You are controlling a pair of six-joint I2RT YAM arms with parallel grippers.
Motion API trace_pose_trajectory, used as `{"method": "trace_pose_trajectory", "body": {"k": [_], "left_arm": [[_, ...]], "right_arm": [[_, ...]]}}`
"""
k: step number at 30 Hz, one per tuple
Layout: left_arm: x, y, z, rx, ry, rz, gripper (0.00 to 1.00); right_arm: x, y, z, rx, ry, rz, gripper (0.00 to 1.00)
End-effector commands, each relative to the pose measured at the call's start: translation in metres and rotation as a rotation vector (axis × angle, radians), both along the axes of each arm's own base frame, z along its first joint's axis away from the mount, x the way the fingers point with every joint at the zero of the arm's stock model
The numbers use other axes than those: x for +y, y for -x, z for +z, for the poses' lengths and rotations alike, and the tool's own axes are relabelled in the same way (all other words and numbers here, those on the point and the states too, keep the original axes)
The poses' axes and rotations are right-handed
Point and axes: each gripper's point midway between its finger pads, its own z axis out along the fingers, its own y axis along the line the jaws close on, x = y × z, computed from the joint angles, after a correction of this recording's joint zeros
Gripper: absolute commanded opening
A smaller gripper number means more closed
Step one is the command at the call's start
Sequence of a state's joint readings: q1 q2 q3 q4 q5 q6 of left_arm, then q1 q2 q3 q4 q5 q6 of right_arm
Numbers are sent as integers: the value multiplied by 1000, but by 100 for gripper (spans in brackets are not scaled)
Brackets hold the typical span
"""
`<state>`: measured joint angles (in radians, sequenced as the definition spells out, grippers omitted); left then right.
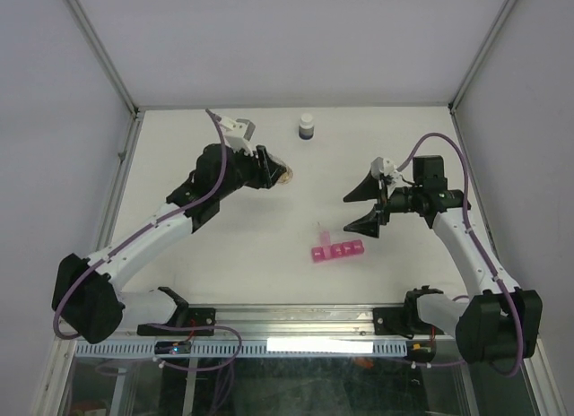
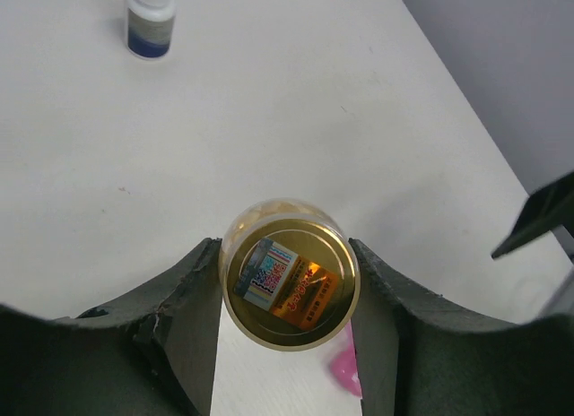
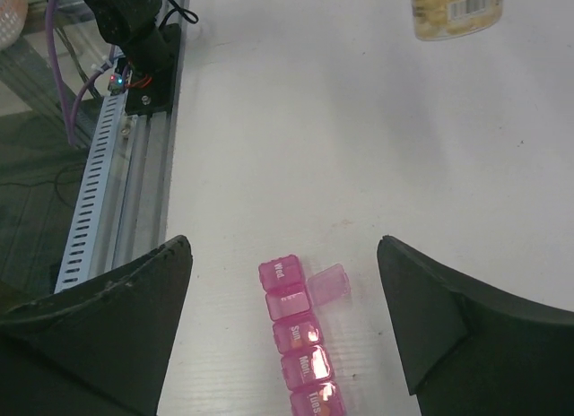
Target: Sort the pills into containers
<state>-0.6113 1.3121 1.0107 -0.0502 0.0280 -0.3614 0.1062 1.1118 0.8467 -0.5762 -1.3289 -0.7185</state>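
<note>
My left gripper [image 1: 273, 175] is shut on a small clear bottle [image 1: 284, 175], whose gold lid [image 2: 290, 283] faces the wrist camera between the two fingers. The pills [image 3: 437, 11] show as a yellow mass through the bottle's wall. The containers, a pink strip of day-marked compartments [image 1: 337, 251], lie on the table near the right arm. In the right wrist view one compartment's lid [image 3: 328, 283] stands open beside the strip [image 3: 297, 337]. My right gripper [image 3: 282, 250] hangs open above the strip, touching nothing. It also shows from above [image 1: 361, 207].
A dark bottle with a white cap [image 1: 307, 126] stands at the back centre of the white table [image 1: 224, 246]; it also appears in the left wrist view [image 2: 150, 20]. Grey walls enclose three sides. A metal rail [image 1: 296, 322] runs along the near edge.
</note>
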Motion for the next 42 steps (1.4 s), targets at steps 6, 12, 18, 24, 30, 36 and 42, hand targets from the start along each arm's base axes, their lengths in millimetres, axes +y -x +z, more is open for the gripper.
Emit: {"method": "trace_pose_trajectory", "body": {"k": [6,12,18,24,30,36,42], "left_arm": [[-5,102,51,-119,353,-302,0],[5,140,47,-180,481,-372,0],[0,152,53,-223,524,-414,0],[-19,157,47,-192,524,-445,0],[-32,162,51,-206,518,-446,0],[-45,163,50,-202,507,-465,0],[-53,155,58,-230,494,-464,0]], "right_arm": [[12,1,32,-247,4,129,88],[16,7,28,-245,24,152,88],[15,15,25,-227,13,163,88],[14,28,25,-245,6,195,88],[11,28,24,-234,33,177,88],[10,24,22,-210,56,160,88],[10,20,23,-178,68,146,87]]}}
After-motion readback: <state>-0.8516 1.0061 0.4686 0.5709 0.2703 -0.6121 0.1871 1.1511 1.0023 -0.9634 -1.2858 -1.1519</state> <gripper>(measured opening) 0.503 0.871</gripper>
